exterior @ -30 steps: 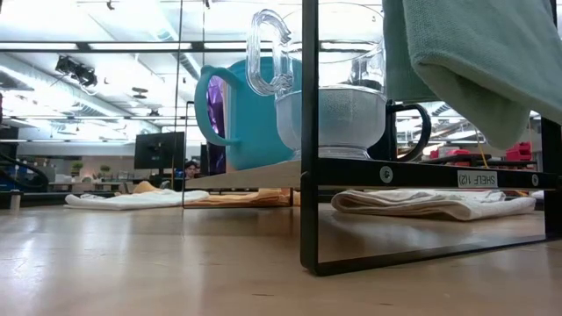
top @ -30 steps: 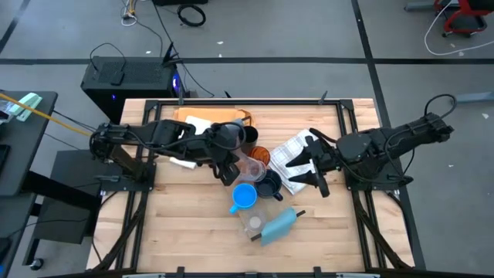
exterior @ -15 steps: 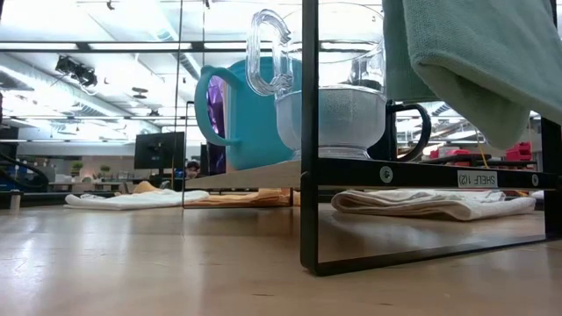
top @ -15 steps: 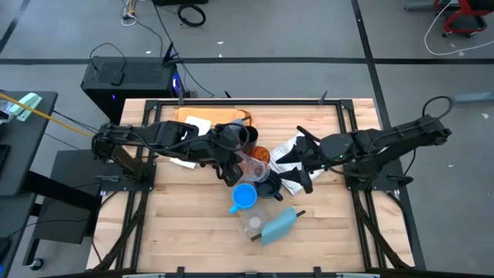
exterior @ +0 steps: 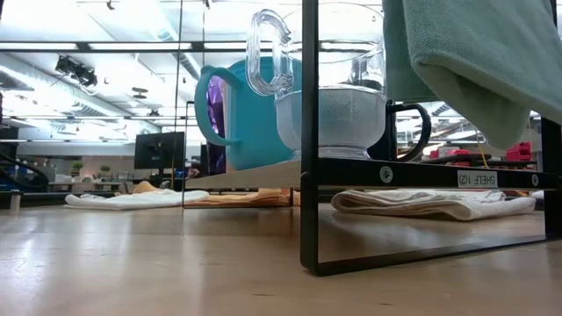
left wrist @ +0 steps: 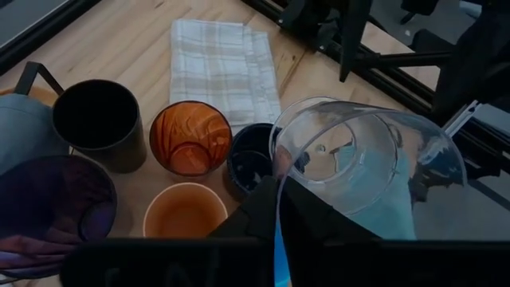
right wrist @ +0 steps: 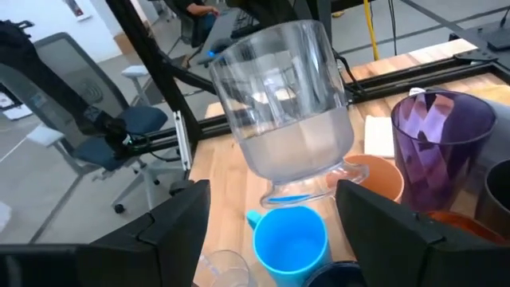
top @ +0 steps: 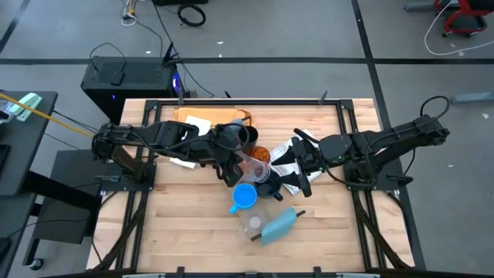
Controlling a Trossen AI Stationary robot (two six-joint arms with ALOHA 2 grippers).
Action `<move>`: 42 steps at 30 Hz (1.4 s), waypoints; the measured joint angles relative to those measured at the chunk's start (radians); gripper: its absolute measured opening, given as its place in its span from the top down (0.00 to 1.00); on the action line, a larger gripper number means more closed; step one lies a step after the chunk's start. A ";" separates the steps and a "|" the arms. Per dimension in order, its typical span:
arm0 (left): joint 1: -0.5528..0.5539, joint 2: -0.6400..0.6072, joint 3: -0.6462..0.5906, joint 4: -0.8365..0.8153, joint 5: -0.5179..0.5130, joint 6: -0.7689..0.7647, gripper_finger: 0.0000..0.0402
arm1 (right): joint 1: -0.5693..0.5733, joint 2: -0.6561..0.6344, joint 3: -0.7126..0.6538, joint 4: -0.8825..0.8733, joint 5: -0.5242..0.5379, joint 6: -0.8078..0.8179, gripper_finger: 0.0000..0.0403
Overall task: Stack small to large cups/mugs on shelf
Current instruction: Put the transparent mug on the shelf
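My left gripper (top: pixel 230 167) is shut on a large clear glass cup (top: pixel 251 165) and holds it above the group of cups at the table's middle. Below it stand a bright blue mug (right wrist: pixel 292 239), a navy mug (left wrist: pixel 250 162), a black cup (left wrist: pixel 99 121), a purple tumbler (right wrist: pixel 443 135) and two orange cups (left wrist: pixel 191 140) (left wrist: pixel 182 215). My right gripper (top: pixel 299 164) is open just right of the held glass, one finger on either side of it in the right wrist view (right wrist: pixel 275 231), touching nothing. In the low view the blue mug (exterior: pixel 250 118) and a clear handled glass (exterior: pixel 329 96) stand on the shelf's pale plank (exterior: pixel 246 175). My left gripper holds the clear glass cup by its wall at the rim (left wrist: pixel 278 185), one finger inside and one outside. The fingers come from the table's left. The glass is lifted clear of the other cups, mouth up and slightly tilted, its foot (right wrist: pixel 312 191) over the navy mug's edge.
A white checked cloth (top: pixel 292 158) lies under my right gripper. A blue-grey cloth (top: pixel 279 224) and a small clear glass (top: pixel 252 224) lie toward the near edge. An orange-brown cloth (top: pixel 212 117) with a pale cloth is at the far side. Black shelf posts (exterior: pixel 309 132) stand close to the low camera.
My right gripper has moved toward the table's left, over the checked cloth, closer to the held glass, and stays open. My left gripper and the glass have kept still.
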 joint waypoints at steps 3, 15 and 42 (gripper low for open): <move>0.000 0.000 0.000 0.001 0.000 0.006 0.98 | -0.002 0.006 0.000 0.001 -0.001 0.006 0.28; 0.000 0.000 0.000 0.001 0.000 0.017 0.97 | -0.007 -0.005 0.000 0.056 0.054 -0.001 0.19; 0.000 0.000 0.000 -0.003 0.000 0.018 0.95 | -0.012 0.025 0.000 0.031 0.038 0.158 0.15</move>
